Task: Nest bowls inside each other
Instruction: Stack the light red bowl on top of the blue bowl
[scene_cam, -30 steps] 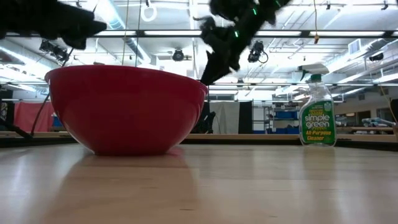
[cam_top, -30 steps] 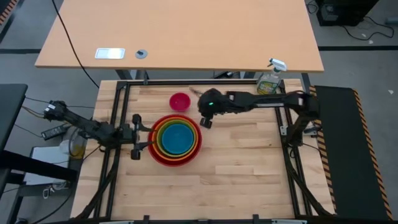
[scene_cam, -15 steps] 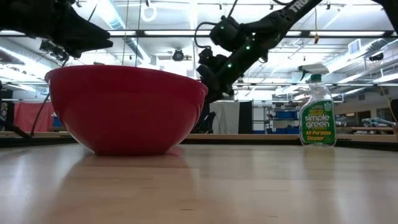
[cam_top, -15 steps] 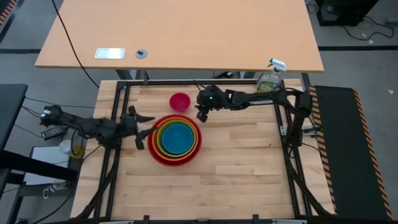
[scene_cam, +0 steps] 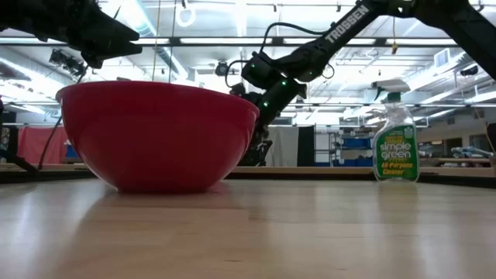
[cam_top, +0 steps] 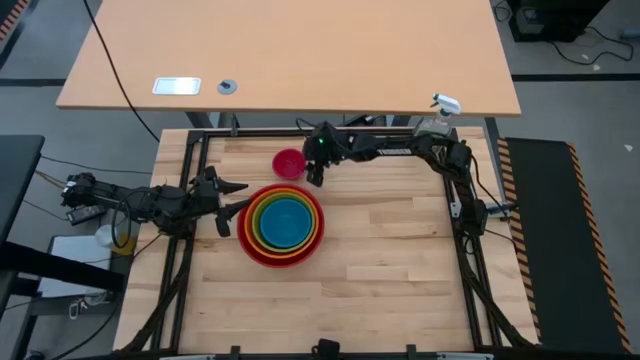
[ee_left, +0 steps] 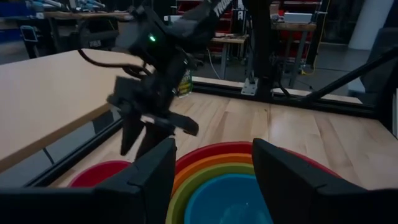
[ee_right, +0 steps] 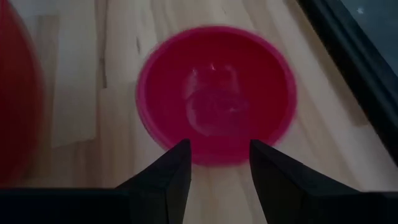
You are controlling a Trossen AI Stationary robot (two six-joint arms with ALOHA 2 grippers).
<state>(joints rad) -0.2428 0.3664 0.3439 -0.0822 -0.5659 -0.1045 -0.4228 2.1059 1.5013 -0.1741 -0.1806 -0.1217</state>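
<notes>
Red (cam_top: pixel 262 250), orange, lime green and blue (cam_top: pixel 286 221) bowls sit nested mid-table; in the low view only the red one (scene_cam: pixel 159 136) shows. The small pink bowl (cam_top: pixel 289 162) stands alone on the wood just beyond the stack, also seen in the right wrist view (ee_right: pixel 214 93). My right gripper (cam_top: pixel 316 176) hovers at the pink bowl's right side, tilted down, open; its fingers (ee_right: pixel 168 180) stand just short of the bowl's rim without touching it. My left gripper (cam_top: pixel 226 205) is open, level, at the stack's left edge (ee_left: pixel 214 180).
A green cleaner spray bottle (cam_top: pixel 436 125) stands at the table's far right corner (scene_cam: pixel 395 147). A black metal frame (cam_top: pixel 190 170) borders the wooden top. Bare wood lies on the near half and to the right of the stack.
My right gripper has swept from beside the stack's far right rim toward the table's far left and down, ending next to the pink bowl. My left gripper has shifted a little toward the far edge and rolled. The bowls have not moved.
</notes>
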